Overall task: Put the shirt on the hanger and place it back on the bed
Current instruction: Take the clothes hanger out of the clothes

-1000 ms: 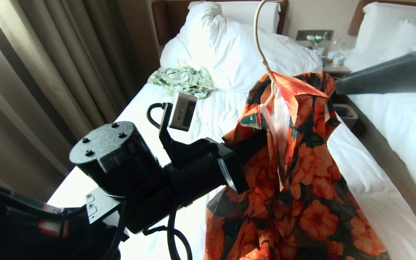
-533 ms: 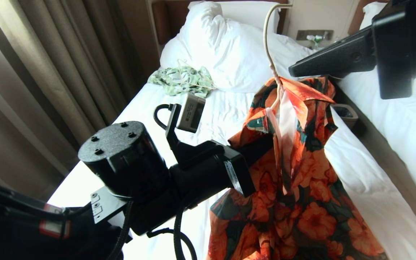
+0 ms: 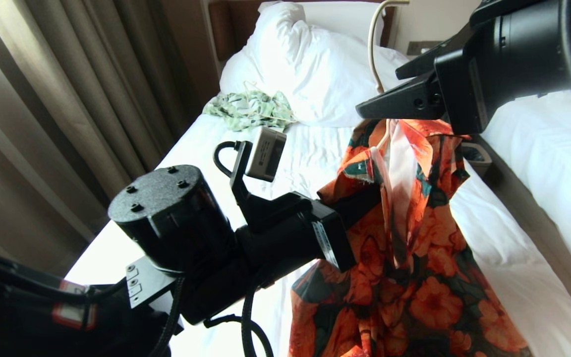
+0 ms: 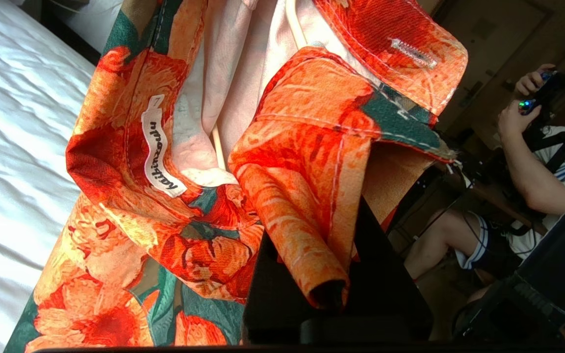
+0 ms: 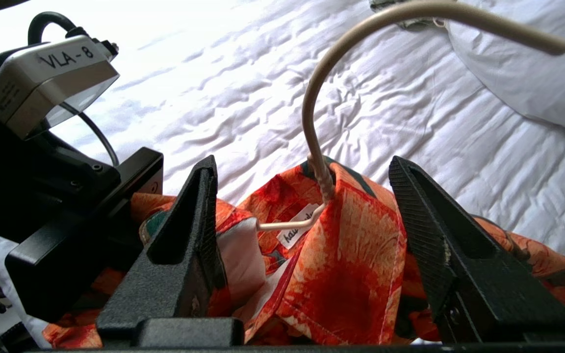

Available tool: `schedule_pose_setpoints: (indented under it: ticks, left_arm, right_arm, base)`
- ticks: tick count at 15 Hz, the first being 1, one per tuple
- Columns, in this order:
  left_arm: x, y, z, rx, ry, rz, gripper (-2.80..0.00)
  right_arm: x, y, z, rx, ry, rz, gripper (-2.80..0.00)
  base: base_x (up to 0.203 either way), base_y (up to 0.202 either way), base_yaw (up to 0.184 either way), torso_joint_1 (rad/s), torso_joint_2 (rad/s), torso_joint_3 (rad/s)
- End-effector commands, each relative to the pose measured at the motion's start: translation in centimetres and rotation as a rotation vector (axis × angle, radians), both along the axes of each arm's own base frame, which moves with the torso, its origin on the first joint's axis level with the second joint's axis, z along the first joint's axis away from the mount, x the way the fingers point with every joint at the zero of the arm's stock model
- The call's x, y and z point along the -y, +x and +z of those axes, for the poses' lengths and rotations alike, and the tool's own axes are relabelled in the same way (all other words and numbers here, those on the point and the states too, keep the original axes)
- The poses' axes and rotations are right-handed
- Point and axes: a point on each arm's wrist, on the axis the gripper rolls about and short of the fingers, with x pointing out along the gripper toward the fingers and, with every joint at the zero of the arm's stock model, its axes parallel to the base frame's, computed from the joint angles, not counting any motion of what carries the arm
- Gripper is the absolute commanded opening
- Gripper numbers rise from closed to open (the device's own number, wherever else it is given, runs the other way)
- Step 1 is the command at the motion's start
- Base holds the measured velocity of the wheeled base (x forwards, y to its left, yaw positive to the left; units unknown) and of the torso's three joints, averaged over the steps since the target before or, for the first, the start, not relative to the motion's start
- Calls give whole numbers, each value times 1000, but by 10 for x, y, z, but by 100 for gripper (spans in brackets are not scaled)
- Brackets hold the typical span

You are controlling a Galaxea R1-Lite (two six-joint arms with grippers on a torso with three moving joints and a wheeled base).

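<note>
Holding the shirt [image 3: 404, 238] up over the bed [image 3: 295, 153], my left gripper [image 4: 331, 294] is clamped on its fabric, while my right gripper [image 5: 302, 206] straddles the hanger [image 5: 312, 147] neck, jaws apart. Closing off-center could knock the hanger askew and spill the collar.

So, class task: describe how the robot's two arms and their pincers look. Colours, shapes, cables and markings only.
Both arms are matt black. The left arm has a round, drum-shaped joint with a speckled cap and small screws, looping black cables and a grey box camera marked VLA-8. The right pincer has two black wedge-shaped fingers with finely ribbed inner faces. The left pincer is likewise black.
</note>
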Motion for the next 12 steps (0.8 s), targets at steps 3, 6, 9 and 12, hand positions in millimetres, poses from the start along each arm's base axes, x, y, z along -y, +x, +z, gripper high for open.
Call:
schedule_pose_setpoints:
  ticks: [3,6,9,12]
  left_arm:
    - [0,-1,1,-1,-3,-5,-280]
    - [-1,-1,1,2,-3,-2,-280]
    - [-1,0,3,10,-3,-1,-280]
    - [-3,1,3,16,-3,3,-280]
  right_arm:
    - [-13,15,-8,6,-17,-7,0]
    - [-14,17,-12,-5,-31,-6,0]
    - [-17,22,-16,-13,-40,-11,0]
    - [-18,22,-16,-16,-42,-9,-280]
  base:
    - [0,0,0,0,0,0]
    - [0,0,0,0,0,0]
    - [0,0,0,0,0,0]
    - [0,0,0,0,0,0]
